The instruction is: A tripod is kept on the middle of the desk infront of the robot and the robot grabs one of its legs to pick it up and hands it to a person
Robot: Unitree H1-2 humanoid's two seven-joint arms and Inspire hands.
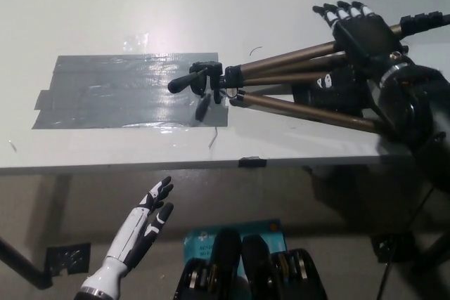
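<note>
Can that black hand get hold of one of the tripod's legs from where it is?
Probably yes: the right hand hovers open right over the spread legs of the tripod, with nothing visible between them. The left hand rests open below the desk edge.

The white desk (105,5) bears a grey tape patch (119,93) and a tripod (295,107) lying on its side.

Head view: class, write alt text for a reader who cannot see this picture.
A tripod with its legs spread lies on a white desk, its head over a grey tape patch. The black right hand is open over its legs; the white left hand rests open below the desk edge.
</note>
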